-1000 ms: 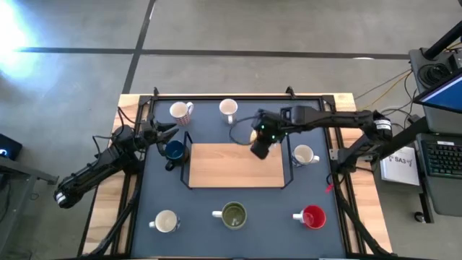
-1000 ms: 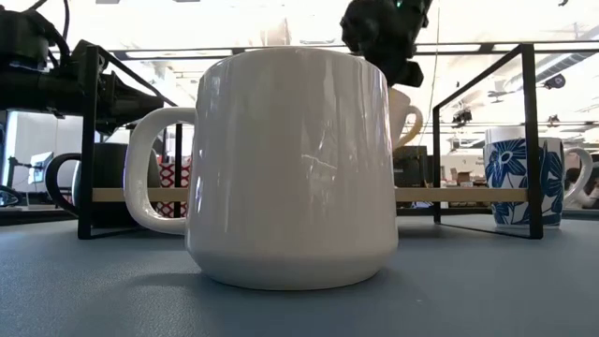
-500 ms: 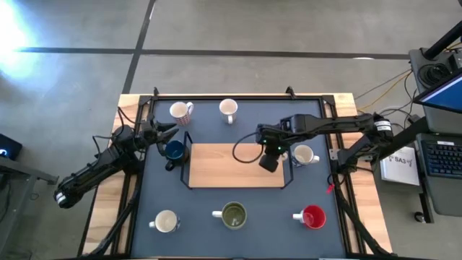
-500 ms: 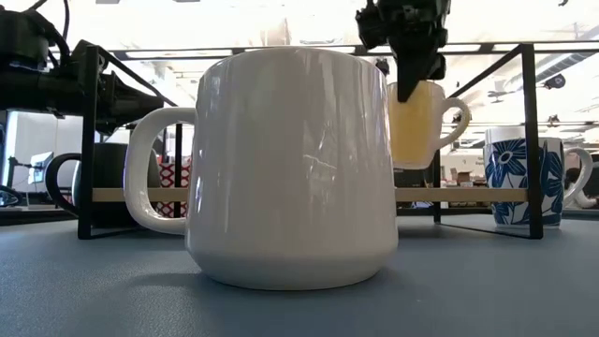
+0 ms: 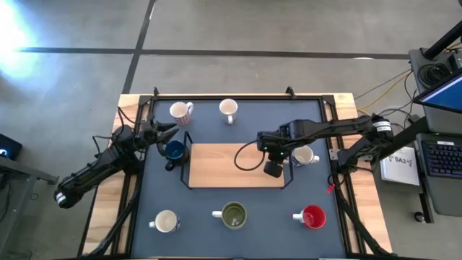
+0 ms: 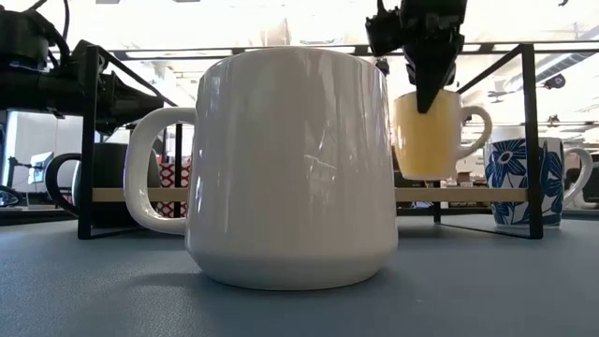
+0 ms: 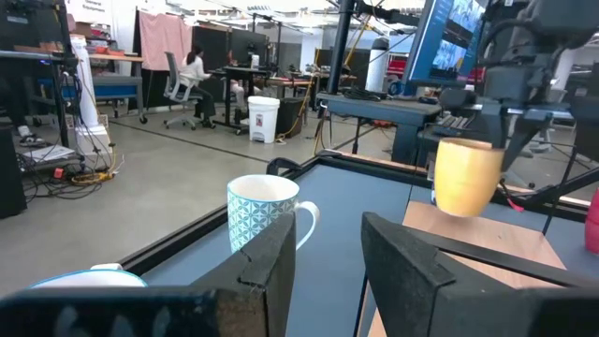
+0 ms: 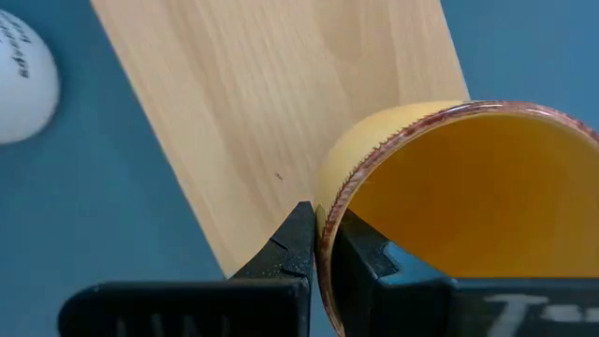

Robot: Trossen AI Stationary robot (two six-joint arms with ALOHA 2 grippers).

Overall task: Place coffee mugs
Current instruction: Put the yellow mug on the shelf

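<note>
One yellow mug [image 8: 459, 215] hangs by its rim, pinched in the right pincer [image 8: 323, 248], above the wooden board's [image 5: 216, 165] three-o'clock end. At nine o'clock, the left pincer [image 7: 323, 257] waits open beside the dark blue mug [image 5: 174, 150].

Grey concrete floor [image 5: 238, 32] surrounds the table; desks, a monitor [image 7: 449, 37] and a seated person [image 7: 197, 80] beyond.

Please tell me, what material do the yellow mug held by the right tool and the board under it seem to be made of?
The yellow mug, gripped by its rim in the right tool, looks like glazed ceramic: smooth, slightly glossy, with a darker speckled rim. The board looks like pale unfinished wood, since fine grain lines show; it could be laminate.
</note>
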